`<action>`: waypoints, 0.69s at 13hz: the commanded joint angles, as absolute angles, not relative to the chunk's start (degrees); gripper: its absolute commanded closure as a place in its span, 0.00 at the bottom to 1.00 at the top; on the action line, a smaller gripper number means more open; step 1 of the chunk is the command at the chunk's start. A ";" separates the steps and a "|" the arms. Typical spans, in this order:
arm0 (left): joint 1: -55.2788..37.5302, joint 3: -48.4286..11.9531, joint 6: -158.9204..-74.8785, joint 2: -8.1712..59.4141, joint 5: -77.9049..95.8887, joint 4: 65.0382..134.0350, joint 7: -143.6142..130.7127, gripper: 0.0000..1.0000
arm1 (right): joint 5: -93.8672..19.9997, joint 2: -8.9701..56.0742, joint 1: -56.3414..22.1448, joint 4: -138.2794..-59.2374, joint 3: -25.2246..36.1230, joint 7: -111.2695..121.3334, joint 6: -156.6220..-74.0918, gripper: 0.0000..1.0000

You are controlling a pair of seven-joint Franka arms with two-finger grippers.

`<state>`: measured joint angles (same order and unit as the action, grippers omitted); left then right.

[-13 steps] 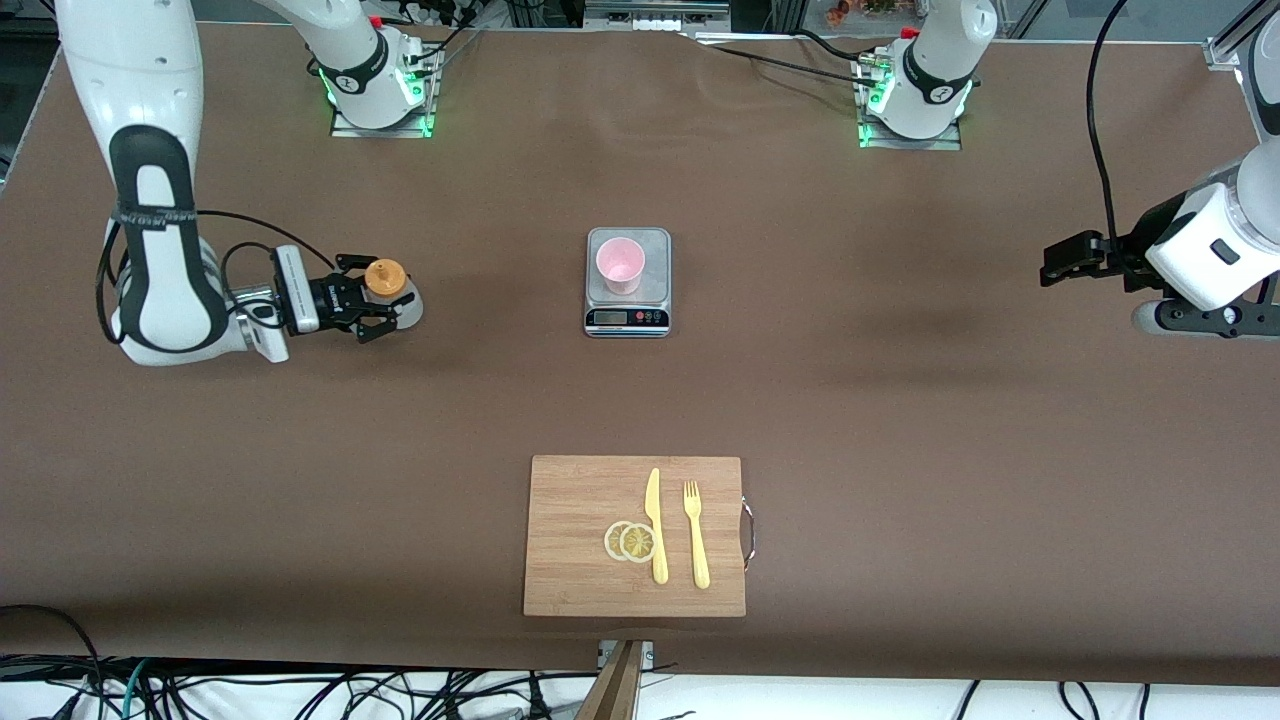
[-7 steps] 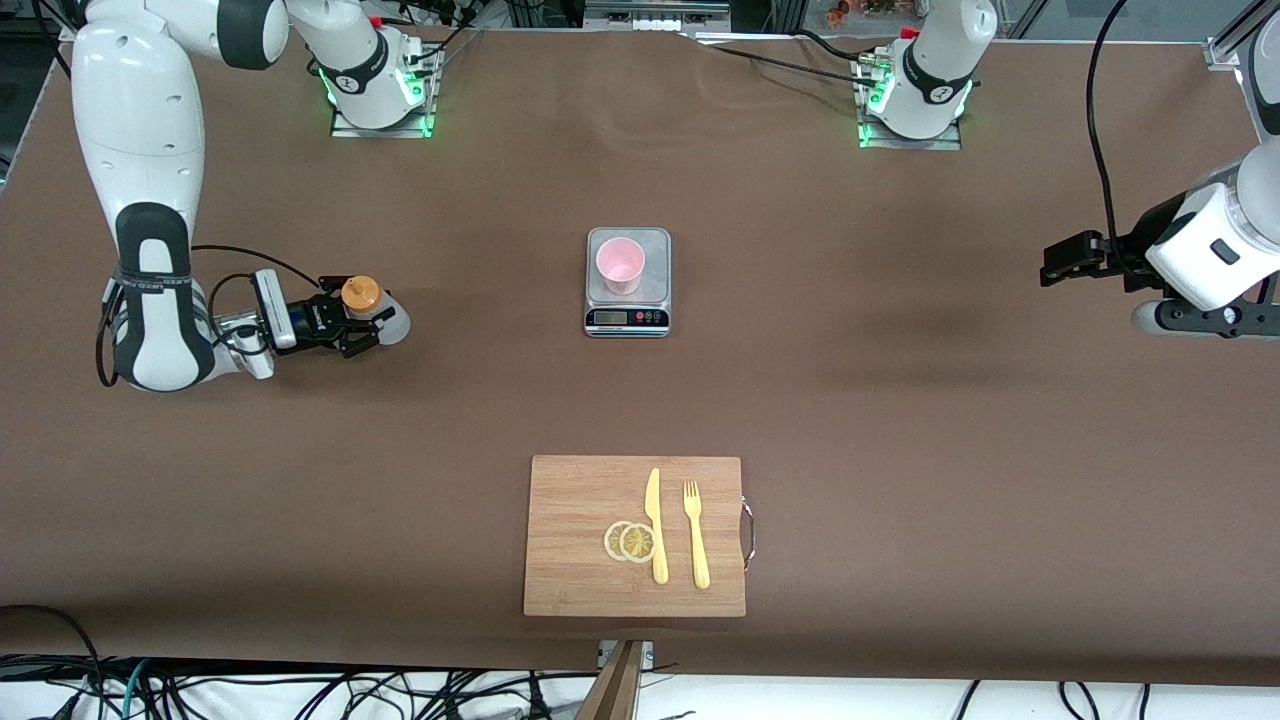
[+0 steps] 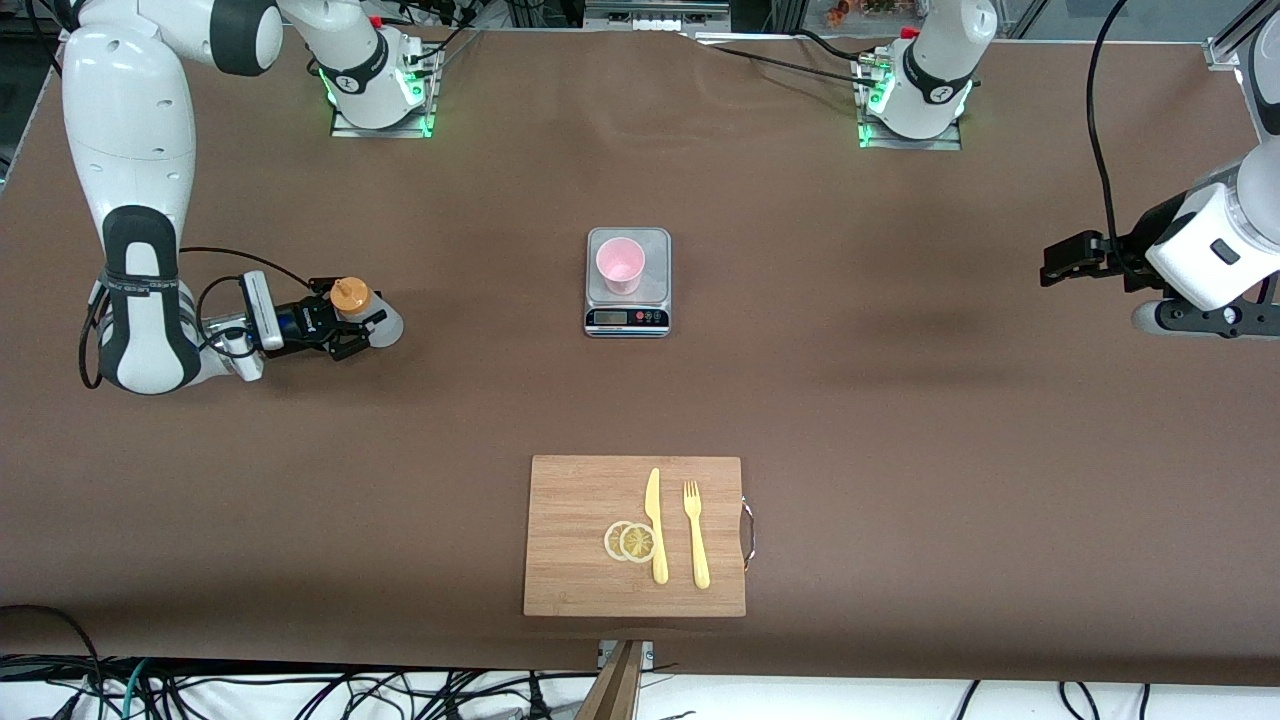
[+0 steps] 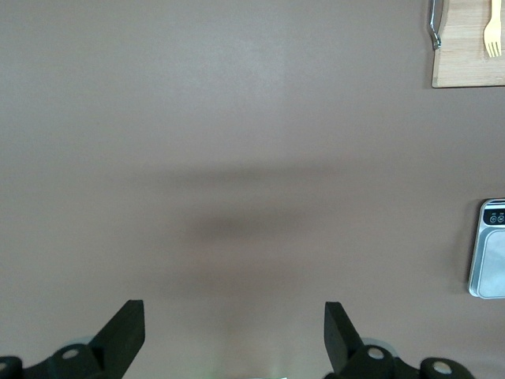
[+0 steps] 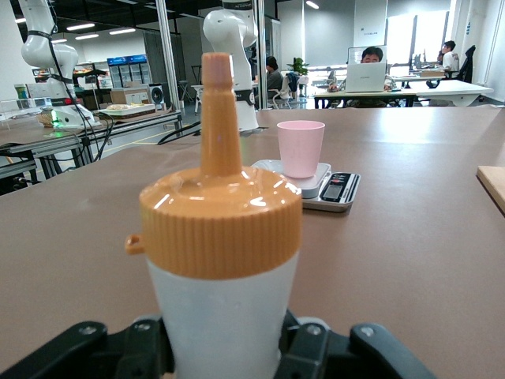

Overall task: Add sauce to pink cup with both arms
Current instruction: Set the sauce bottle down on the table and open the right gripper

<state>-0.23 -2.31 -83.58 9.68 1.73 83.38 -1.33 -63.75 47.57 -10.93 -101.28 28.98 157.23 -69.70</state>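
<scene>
A brown tabletop (image 3: 850,400) holds 2 white robot arms whose bases stand along its farthest edge from the front camera. The right gripper (image 3: 345,320) sits low at the right arm's end of the tabletop, its jaws set on either side of the sauce bottle (image 3: 368,318), a whitish squeeze bottle with an orange cap (image 3: 351,296) and a thin nozzle. The bottle stands upright on the tabletop. In the right wrist view the bottle (image 5: 223,316) fills the middle, with the black jaws close against its lower body on both sides; whether they press firmly on it cannot be told. The pink cup (image 3: 620,264) stands upright on a small silver kitchen scale (image 3: 627,320) near the middle of the tabletop, well apart from the bottle and toward the left arm's end from it. The right wrist view shows the same cup (image 5: 301,148) on the scale (image 5: 335,189). The left gripper (image 3: 1075,258) waits in the air over the left arm's end of the tabletop, its jaws spread wide and holding nothing, as the left wrist view shows (image 4: 234,332). Nearer the front camera lies a wooden cutting board (image 3: 570,500) carrying 2 lemon slices (image 3: 630,541), a yellow knife (image 3: 655,525) and a yellow fork (image 3: 695,535).
</scene>
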 commanded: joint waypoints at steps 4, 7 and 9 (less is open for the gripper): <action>-0.26 -2.20 -82.71 10.55 1.32 81.47 0.09 0.00 | -63.28 49.04 -8.70 -99.67 28.56 162.69 -67.76 0.00; -0.26 -2.28 -82.71 10.55 1.32 81.47 0.09 0.00 | -59.78 48.96 -6.43 -97.83 29.00 160.94 -68.38 0.00; -0.35 -2.20 -82.71 10.55 1.32 81.47 0.09 0.00 | -58.10 48.52 -4.93 -96.69 30.22 156.21 -68.12 0.00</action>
